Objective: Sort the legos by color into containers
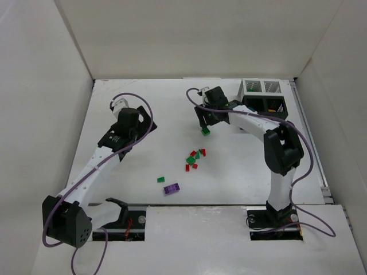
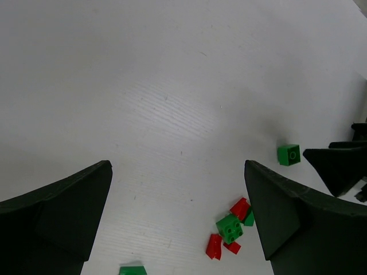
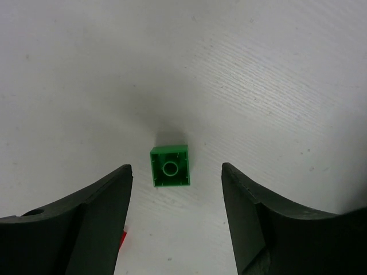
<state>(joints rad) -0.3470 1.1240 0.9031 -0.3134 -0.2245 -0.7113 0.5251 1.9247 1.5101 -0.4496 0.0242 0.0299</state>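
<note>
Right claw (image 3: 176,169) spread astride green lego (image 3: 170,167), not touching it.

A white, faintly grained tabletop (image 1: 155,103), with plain white walls (image 1: 189,37) standing at its far, left and right edges. A grey rail (image 1: 311,143) runs along the right edge.

Overhead and close wrist views share green lego (image 3: 170,167).

White table (image 1: 143,109) with legos (image 1: 191,160), seemingly joined containers (image 1: 261,86)
</note>
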